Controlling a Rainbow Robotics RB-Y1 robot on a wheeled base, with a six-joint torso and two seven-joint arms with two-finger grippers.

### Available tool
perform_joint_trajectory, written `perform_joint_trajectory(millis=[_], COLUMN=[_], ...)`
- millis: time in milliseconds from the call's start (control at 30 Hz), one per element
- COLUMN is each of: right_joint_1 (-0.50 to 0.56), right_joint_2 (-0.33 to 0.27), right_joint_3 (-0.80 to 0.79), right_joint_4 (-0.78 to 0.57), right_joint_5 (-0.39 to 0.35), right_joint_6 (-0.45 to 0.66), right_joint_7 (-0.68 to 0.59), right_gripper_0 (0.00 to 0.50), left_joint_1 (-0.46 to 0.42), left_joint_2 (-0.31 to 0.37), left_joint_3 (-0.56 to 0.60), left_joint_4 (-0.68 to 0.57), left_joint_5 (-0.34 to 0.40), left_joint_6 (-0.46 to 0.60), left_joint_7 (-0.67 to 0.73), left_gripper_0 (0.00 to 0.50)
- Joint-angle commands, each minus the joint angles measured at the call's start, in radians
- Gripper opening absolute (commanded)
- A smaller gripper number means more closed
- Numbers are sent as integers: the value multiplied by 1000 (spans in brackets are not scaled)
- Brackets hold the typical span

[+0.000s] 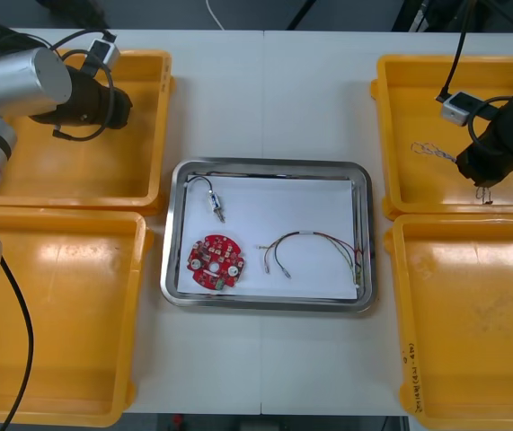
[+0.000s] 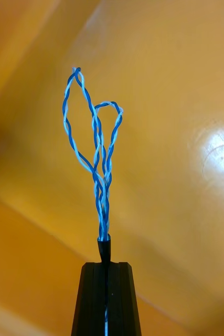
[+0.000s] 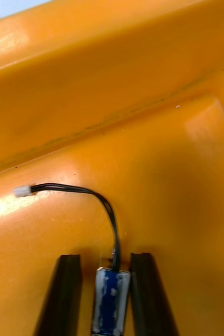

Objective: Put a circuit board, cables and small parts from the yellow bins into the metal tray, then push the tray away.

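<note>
Circuit board (image 1: 214,262) lies in the metal tray (image 1: 269,164), nearest you. Beyond, over the far right bin (image 1: 418,99), your right gripper (image 2: 106,265) pinches a twisted blue and white cable (image 2: 100,194): lift it clear of the wall first. Your left gripper (image 3: 106,260), in the far left bin (image 1: 144,135), straddles a black cable (image 3: 115,236); its grip, you cannot tell.

**Light tabletop** (image 1: 265,99), seen steeply from above. A thin seam runs through its middle from the far edge to the near edge. Four yellow bins stand directly on it, in two pairs. On the robot's left, the left far bin (image 1: 85,175) and the left near bin (image 1: 67,314) sit rim against rim. On its right, the right far bin (image 1: 418,108) and the right near bin (image 1: 472,332) do the same. The metal tray (image 1: 265,164), rectangular and shiny-rimmed, lies between the pairs, just beside the bins on both sides. Bare tabletop shows beyond the tray and in front of it.
</note>
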Motion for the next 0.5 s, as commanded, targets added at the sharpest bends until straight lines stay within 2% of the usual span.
perform_joint_trajectory(millis=[33,267,500], right_joint_1=[-12,-12,-12], right_joint_2=[-31,-35,-61], right_joint_3=[-43,-63,-66], right_joint_4=[-145,-281,-439], right_joint_5=[8,-6,-29], right_joint_6=[107,137,137], right_joint_7=[-17,-20,-18], right_gripper_0=[0,0,0], left_joint_1=[-44,-44,-44], left_joint_2=[-9,20,59], left_joint_3=[-20,-20,9], left_joint_4=[2,-9,-72], left_joint_5=[7,36,32], left_joint_6=[-5,22,137], left_joint_7=[-115,-117,-108], left_gripper_0=[0,0,0])
